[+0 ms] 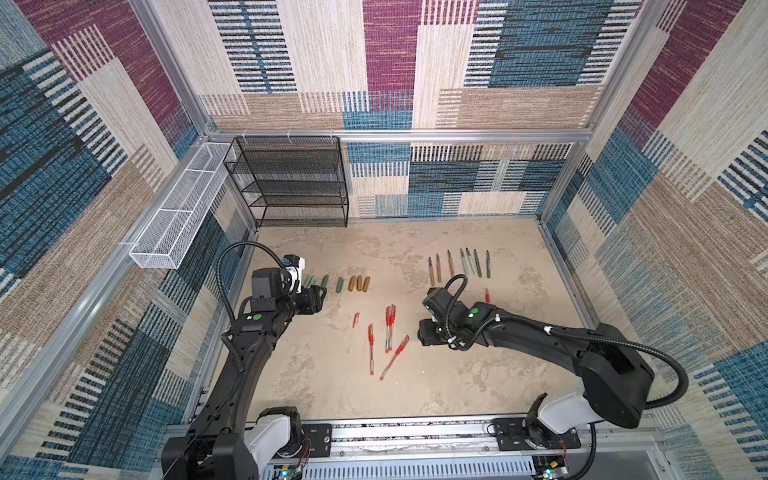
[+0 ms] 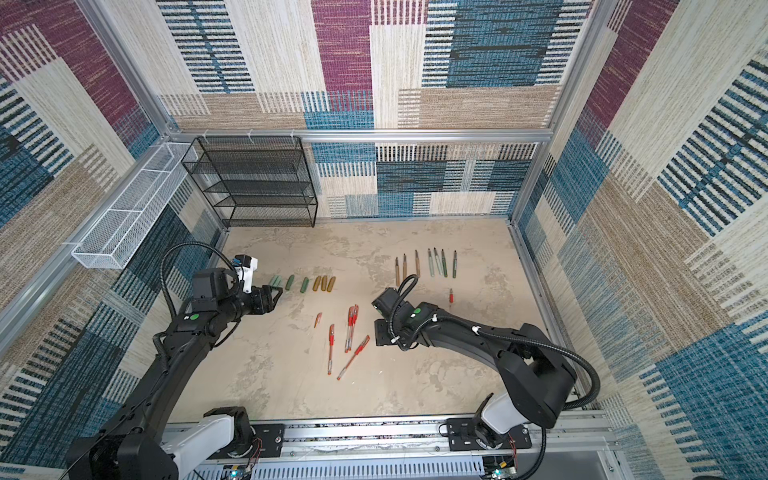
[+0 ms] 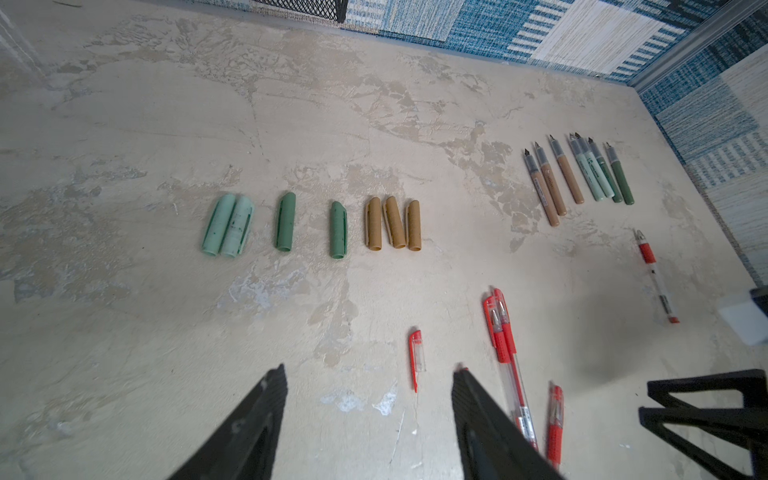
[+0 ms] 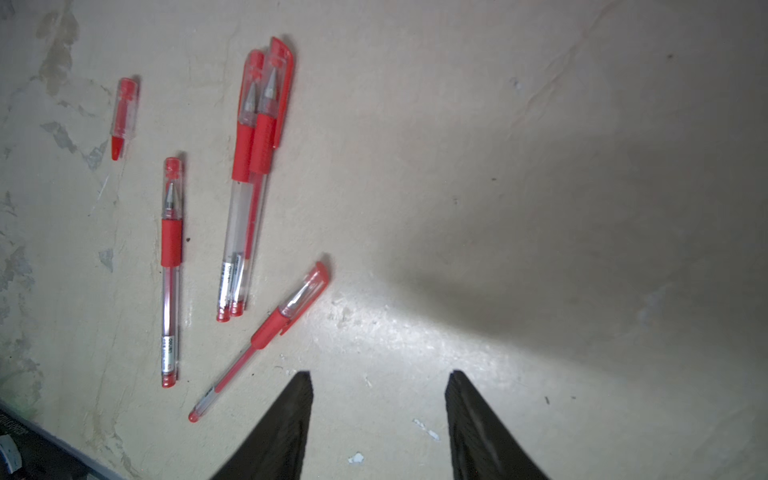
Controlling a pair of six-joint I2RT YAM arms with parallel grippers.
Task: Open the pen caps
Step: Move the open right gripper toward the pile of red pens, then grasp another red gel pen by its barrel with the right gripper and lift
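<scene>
counting four capped red pens mid-table; slanted pen lies diagonal just beside right gripper, its cap toward the jaws; right gripper the nearer; left gripper hangs near the loose caps; both grippers spread, empty

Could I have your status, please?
Left gripper, right gripper open, empty. Seven stubby green and gold plastic caps off. Four red gel pens capped, unobstructed.
</scene>
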